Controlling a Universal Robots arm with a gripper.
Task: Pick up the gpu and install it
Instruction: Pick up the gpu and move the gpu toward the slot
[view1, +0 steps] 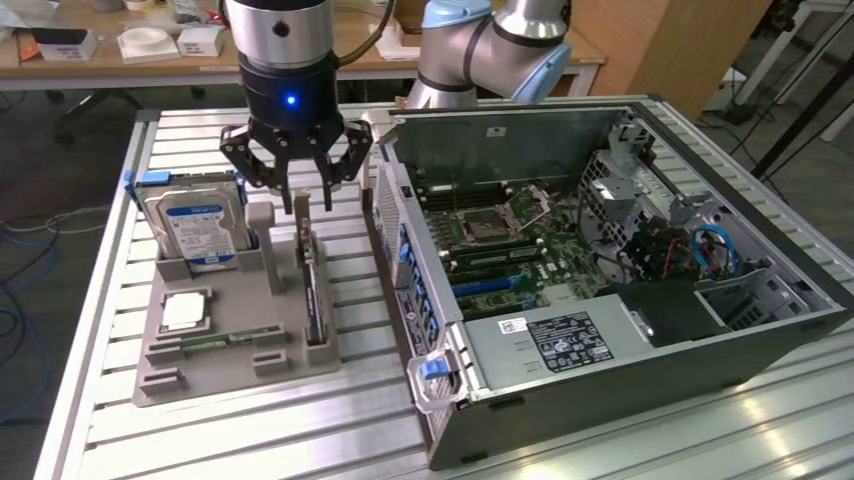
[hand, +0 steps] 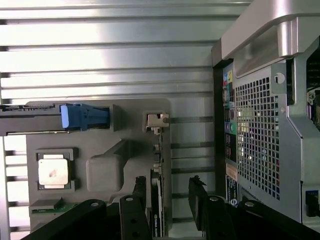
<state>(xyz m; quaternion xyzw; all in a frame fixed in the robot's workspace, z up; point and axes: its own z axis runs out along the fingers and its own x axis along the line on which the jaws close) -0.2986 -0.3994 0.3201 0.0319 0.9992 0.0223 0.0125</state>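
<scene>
Gripper (view1: 304, 206) hangs spread wide and empty right over the gpu (view1: 311, 282), a finger on each side of it. The gpu is a thin black card with a metal end bracket. It stands on edge in a slot of the grey tray (view1: 214, 378), on the side nearest the open case. The tray also holds an upright hard drive (view1: 198, 228), a cpu (view1: 184, 312) and a memory stick (view1: 220, 342). Beside it sits the open case (view1: 667, 365).
</scene>
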